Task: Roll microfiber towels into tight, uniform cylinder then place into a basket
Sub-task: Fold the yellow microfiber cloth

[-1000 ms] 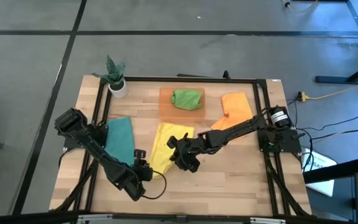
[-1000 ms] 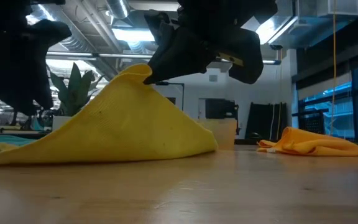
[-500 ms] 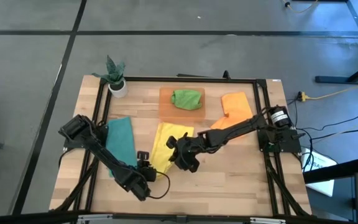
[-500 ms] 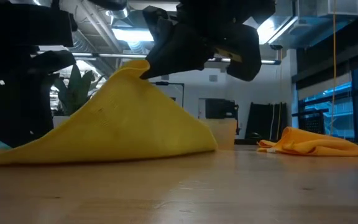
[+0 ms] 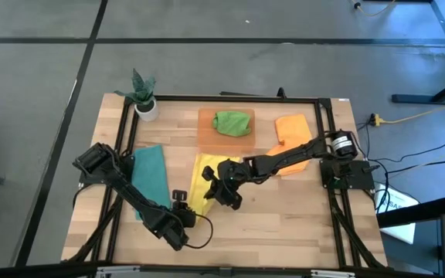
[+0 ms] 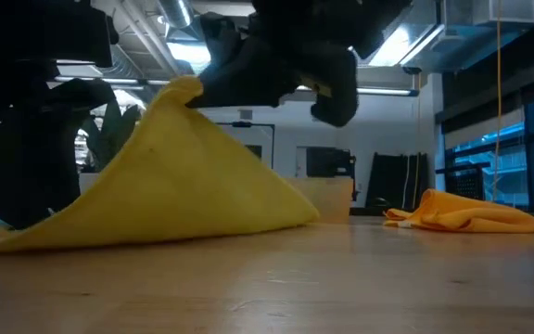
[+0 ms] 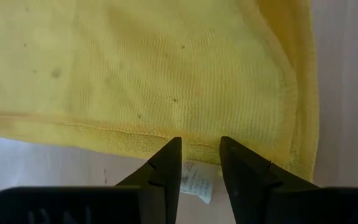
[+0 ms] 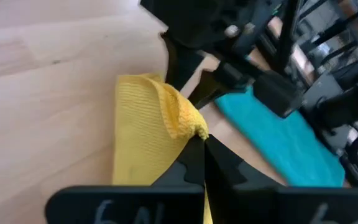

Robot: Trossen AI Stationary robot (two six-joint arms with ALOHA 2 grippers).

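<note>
The yellow towel [image 5: 199, 176] lies at the table's middle, with one part lifted into a peak [image 6: 188, 88]. My right gripper [image 5: 216, 185] is shut on that peak. My left gripper [image 5: 182, 202] is low at the towel's near edge and slightly open. Its fingertips [image 7: 201, 143] stand on either side of a white label at the hem [image 7: 135, 143]; whether they touch the cloth I cannot tell. The green towel [image 5: 232, 122] lies in the orange basket [image 5: 205, 135]. The teal towel [image 5: 149, 174] lies flat at the left, and an orange towel [image 5: 293, 131] at the far right. My right gripper pinches a bunched bit of the yellow towel's edge [image 8: 188, 121] between its two fingers. The fingers come from the table's right, slanting down. The held part is lifted clear, and the cloth slopes down from it like a tent, with its lower edges [image 6: 156, 232] on the table.
A small white pot with a green plant [image 5: 145, 99] stands at the far left corner. A black frame [image 5: 122, 147] runs around the tabletop. Bare wood [image 5: 284, 224] shows at the near right.
My right gripper has gone toward the table's left and a little up with the yellow towel's pinched edge. The peak has shifted left, while the towel's lower edges have stayed on the table. My left arm has come in closer to the towel's near edge.
</note>
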